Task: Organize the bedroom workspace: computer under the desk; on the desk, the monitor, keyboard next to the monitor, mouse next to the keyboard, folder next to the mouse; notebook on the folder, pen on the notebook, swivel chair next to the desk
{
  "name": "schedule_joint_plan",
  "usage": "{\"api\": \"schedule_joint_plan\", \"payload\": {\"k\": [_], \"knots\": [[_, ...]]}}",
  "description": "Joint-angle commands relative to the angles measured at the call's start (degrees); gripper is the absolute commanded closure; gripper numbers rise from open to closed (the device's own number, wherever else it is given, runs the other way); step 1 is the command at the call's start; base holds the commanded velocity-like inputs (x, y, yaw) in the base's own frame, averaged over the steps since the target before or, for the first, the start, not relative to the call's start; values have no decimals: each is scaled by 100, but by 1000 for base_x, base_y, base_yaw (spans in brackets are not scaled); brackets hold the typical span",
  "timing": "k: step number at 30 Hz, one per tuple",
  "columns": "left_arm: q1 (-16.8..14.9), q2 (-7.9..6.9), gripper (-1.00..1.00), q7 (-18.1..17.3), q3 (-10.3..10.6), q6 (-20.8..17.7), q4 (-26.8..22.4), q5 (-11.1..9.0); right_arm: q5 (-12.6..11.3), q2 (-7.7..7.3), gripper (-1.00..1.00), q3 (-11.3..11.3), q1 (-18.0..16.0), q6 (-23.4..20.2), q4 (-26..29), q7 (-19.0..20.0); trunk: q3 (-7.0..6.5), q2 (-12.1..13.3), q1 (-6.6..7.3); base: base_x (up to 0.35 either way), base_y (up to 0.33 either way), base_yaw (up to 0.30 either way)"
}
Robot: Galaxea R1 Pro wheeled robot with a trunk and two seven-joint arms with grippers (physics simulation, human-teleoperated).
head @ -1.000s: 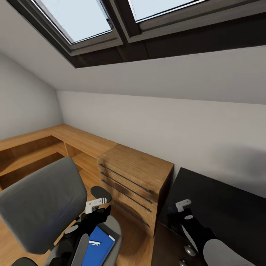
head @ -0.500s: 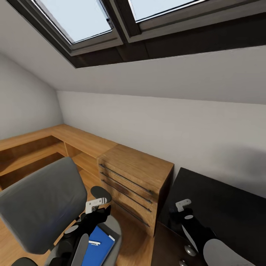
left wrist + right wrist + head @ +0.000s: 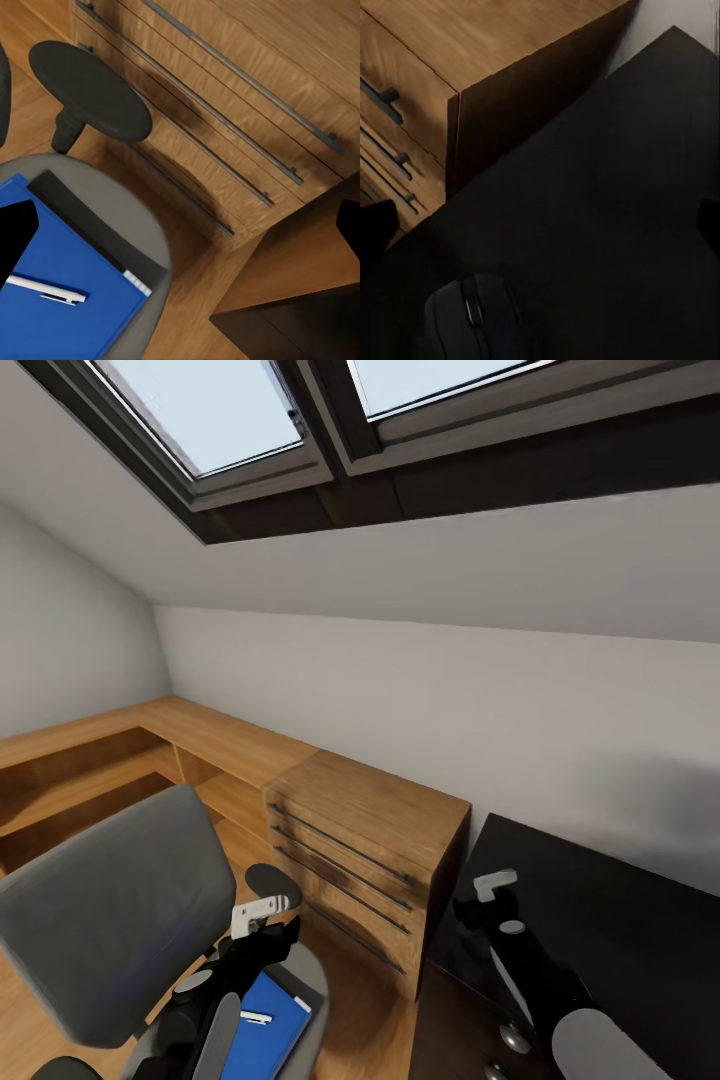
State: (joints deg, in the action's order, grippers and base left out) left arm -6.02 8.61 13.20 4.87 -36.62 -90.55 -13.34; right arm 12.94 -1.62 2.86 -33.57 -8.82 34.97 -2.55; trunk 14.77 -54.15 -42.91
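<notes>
**Left gripper poised over the chair's stack**

Left gripper [image 3: 262,916] hangs above the bright blue flat folder [image 3: 56,300], jaws apart and empty. Folder, thin dark grey notebook [image 3: 97,225] and slim white pen [image 3: 46,290] lie on the grey upholstered swivel chair [image 3: 110,910]. Right gripper [image 3: 488,893] hovers over the glossy black desk [image 3: 620,920]; its jaw state cannot be told. Recommendation: take the pen first, descending squarely.
</notes>
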Motion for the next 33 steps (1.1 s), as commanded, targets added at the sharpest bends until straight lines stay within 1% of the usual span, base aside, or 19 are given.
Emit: {"api": "schedule_joint_plan", "payload": {"k": [1,3,4,5,7,8,13,25,33], "knots": [[-4,0,-100,52,5,-20,-7,-59,-19,-2,-100,27,162,-94,362,-27,8,-6,-1,0,0,0],[-4,0,-100,52,5,-20,-7,-57,-113,-2,-100,25,334,-204,754,-27,8,-6,-1,0,0,0],[-4,-2,-100,52,5,-20,-7,-58,-218,-3,-100,24,508,-359,1136,-27,8,-6,-1,0,0,0],[-4,-1,-100,52,5,-20,-7,-57,-271,-4,-100,24,592,-450,1317,-27,8,-6,-1,0,0,0],[-4,0,-100,52,5,-20,-7,-61,-468,1,-100,23,871,-770,1877,-27,8,-6,-1,0,0,0],[-4,0,-100,52,5,-20,-7,-63,-604,3,-100,22,1039,-953,2200,-27,7,-6,-1,0,0,-37],[-4,0,-100,52,4,-20,-7,-64,-644,3,-100,22,1088,-1009,2294,-27,-13,-6,-1,0,0,-134],[-4,-9,-100,52,1,-12,1,-64,-651,3,-100,31,1098,-1008,2301,-27,-81,-6,-1,-12,0,-202],[-4,-9,-100,52,4,-11,10,-64,-644,3,-100,31,1098,-999,2287,-28,-126,-6,-1,-296,-19,-210]]}}
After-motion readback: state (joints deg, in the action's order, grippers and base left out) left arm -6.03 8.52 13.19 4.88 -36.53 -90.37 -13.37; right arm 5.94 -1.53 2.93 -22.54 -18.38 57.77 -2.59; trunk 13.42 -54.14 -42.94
